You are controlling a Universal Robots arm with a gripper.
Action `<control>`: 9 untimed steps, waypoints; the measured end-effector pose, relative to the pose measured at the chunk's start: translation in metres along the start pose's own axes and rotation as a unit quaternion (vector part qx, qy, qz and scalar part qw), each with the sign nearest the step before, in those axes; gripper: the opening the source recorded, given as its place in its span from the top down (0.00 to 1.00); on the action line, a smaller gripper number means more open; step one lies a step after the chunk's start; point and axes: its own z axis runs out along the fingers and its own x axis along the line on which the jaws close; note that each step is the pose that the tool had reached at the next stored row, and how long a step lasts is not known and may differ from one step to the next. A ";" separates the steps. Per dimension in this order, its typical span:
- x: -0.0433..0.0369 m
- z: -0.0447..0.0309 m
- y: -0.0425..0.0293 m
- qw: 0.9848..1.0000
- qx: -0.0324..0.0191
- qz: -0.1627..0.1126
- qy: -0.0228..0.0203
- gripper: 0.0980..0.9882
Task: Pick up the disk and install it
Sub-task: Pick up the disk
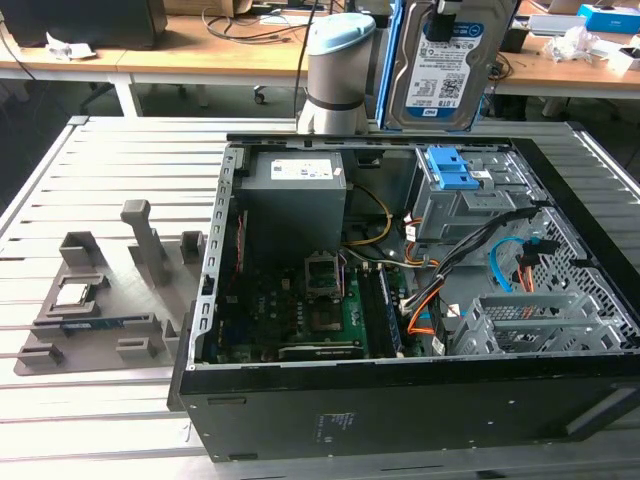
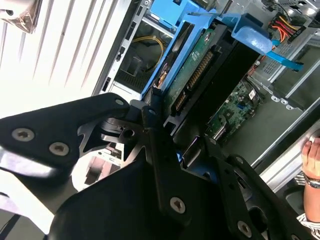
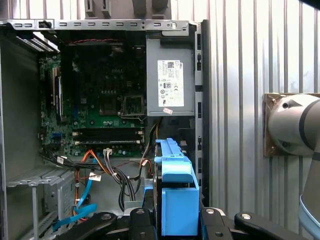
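Observation:
The disk (image 1: 445,65) hangs upright above the back right of the open computer case (image 1: 400,405), its white-and-blue label facing the exterior camera and a blue carrier frame along its edges. My gripper (image 1: 446,10) is shut on its upper end. In the second wrist view the black fingers (image 2: 155,135) clamp the disk (image 2: 200,65), whose green circuit board side shows. In the first wrist view the blue carrier (image 3: 175,190) sits between the gripper's black links (image 3: 175,222), over the case floor beside the power supply. The grey drive cage with a blue latch (image 1: 447,172) stands below the disk.
Inside the case are a grey power supply (image 1: 295,185), the motherboard (image 1: 300,310), orange and blue cables (image 1: 505,265) and a second metal cage (image 1: 530,320). A grey parts fixture (image 1: 100,300) lies at the exterior view's left. The arm's base (image 1: 338,70) stands behind the case. A person's hand (image 2: 312,155) is nearby.

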 end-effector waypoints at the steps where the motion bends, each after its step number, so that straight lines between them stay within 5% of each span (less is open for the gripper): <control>1: 0.0010 0.0001 0.0020 1.000 0.000 0.000 0.000 0.70; 4: 0.0035 0.0000 0.0075 1.000 0.000 0.000 0.000 0.70; 9: 0.0192 0.0003 0.0110 1.000 0.000 0.000 0.000 0.70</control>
